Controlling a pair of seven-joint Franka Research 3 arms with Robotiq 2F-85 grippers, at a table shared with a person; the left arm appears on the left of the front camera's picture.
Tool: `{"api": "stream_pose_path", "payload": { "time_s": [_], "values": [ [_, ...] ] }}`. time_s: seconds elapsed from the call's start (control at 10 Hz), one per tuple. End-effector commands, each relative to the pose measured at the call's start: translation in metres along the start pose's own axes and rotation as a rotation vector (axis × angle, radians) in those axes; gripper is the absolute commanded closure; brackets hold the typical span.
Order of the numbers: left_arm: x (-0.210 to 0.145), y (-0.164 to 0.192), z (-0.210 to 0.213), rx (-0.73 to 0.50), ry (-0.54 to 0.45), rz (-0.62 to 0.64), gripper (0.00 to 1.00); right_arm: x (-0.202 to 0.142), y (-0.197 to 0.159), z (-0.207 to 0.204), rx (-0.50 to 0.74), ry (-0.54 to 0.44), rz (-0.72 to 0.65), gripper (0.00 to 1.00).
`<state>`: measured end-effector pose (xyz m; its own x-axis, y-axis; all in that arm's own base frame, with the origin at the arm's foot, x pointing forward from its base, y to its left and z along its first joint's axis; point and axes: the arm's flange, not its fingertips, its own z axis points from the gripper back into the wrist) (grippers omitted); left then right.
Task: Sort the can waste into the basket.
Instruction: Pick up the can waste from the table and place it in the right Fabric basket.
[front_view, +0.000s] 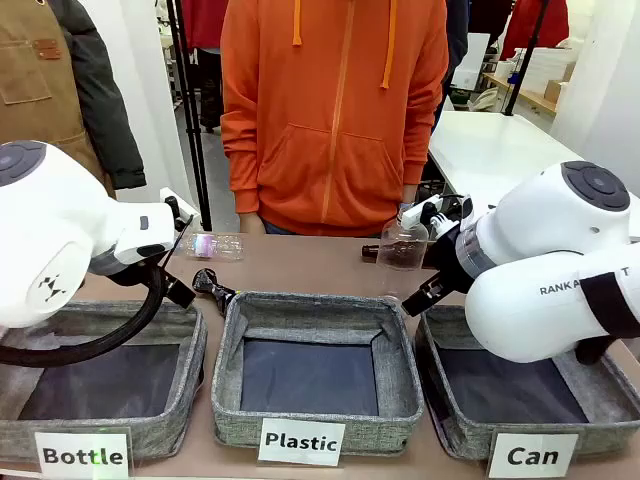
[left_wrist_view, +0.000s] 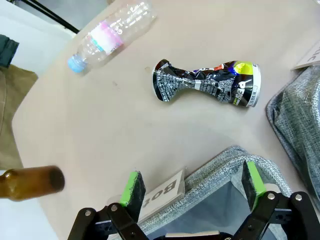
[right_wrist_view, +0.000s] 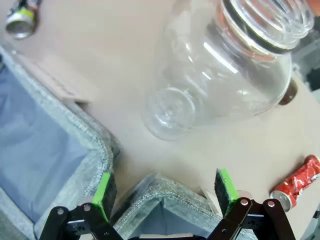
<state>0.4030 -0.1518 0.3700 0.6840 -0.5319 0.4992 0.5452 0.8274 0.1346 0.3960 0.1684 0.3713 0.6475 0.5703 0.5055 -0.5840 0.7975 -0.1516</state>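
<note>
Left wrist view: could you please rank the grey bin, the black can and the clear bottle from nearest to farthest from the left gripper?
1. grey bin: right under the left gripper, at the picture's bottom.
2. black can: lying on its side beyond the bin, upper middle.
3. clear bottle: lying farthest off, upper left.

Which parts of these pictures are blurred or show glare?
Left wrist view: the brown bottle at the edge is blurred, the black and silver can sharp. Right wrist view: bright highlights on the clear bottle. Front view: evenly lit, sharp.
</note>
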Motion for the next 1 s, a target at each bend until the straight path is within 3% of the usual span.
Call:
{"api": "stream_pose_path", "payload": {
  "time_s": [0.0, 0.9],
  "values": [
    [0.0001, 0.0, 0.0001, 0.0, 0.0, 0.0, 0.0, 0.0, 0.0, 0.0, 0.0, 0.0, 0.0, 0.0],
    [0.0001, 0.0, 0.0001, 0.0, 0.0, 0.0, 0.0, 0.0, 0.0, 0.0, 0.0, 0.0, 0.0, 0.0]
  ]
}}
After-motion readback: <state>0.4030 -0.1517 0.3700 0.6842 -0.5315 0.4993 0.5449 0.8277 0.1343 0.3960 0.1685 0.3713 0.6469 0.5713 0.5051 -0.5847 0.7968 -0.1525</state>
